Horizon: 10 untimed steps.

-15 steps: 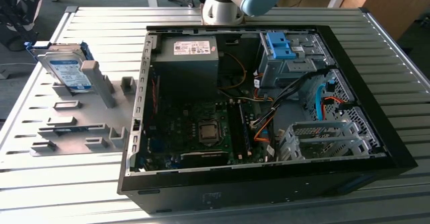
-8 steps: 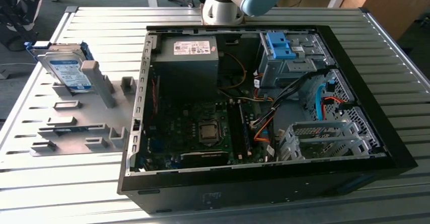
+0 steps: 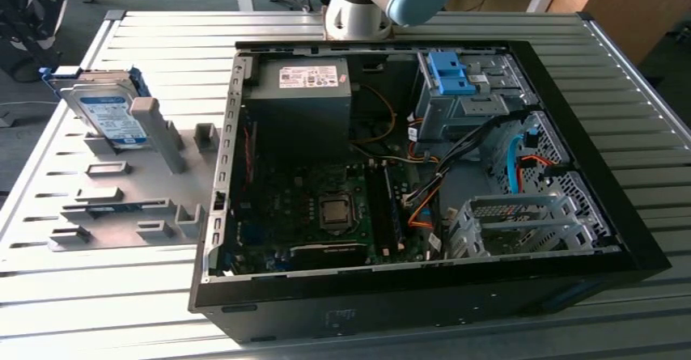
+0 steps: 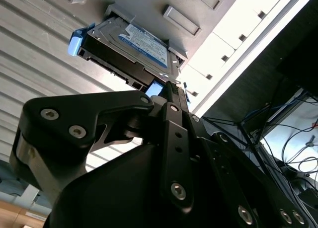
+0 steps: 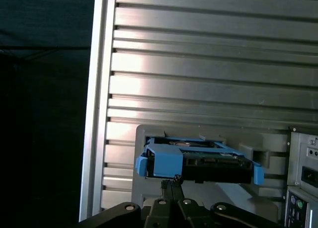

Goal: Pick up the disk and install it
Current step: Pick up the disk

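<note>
The disk [image 3: 108, 113] is a silver drive with a white-and-blue label and blue rails. It stands tilted on edge in a grey holder plate [image 3: 129, 206] at the exterior view's left, with nothing touching it. Both wrist views show the disk [image 4: 141, 44] [image 5: 198, 161] ahead of my gripper [image 4: 171, 86] [image 5: 171, 182]. The black fingers are drawn together into one narrow tip, with nothing between them and a gap to the disk. The arm's grey and pale blue joint [image 3: 373, 0] is at the far edge of the table.
An open black computer case [image 3: 604, 214] lies on the slatted metal table [image 3: 108, 311], right of the holder. Inside are a dark grey power supply [image 3: 297, 101], a bright blue bracket [image 3: 448, 73], loose cables and a silver drive cage [image 3: 519, 222].
</note>
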Each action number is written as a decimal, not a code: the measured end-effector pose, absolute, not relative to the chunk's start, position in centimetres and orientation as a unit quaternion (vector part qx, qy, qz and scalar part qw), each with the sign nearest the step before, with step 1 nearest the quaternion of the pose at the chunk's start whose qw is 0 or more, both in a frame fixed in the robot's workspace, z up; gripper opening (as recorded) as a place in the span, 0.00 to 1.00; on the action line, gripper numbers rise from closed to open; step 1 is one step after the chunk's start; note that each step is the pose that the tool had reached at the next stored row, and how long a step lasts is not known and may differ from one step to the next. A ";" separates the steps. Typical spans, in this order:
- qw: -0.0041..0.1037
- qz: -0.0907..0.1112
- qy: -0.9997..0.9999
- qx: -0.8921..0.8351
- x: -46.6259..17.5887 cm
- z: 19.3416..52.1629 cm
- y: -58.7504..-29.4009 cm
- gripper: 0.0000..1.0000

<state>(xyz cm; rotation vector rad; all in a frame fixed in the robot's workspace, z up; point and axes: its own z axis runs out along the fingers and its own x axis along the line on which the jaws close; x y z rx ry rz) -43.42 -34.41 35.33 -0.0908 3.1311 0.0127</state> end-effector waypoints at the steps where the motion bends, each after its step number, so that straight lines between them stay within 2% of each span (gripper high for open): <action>1: 0.005 0.004 1.000 -0.030 -43.4 35.3 -34.4 0.11; 10: 0.005 0.004 0.999 -0.040 -43.4 35.3 -34.4 0.11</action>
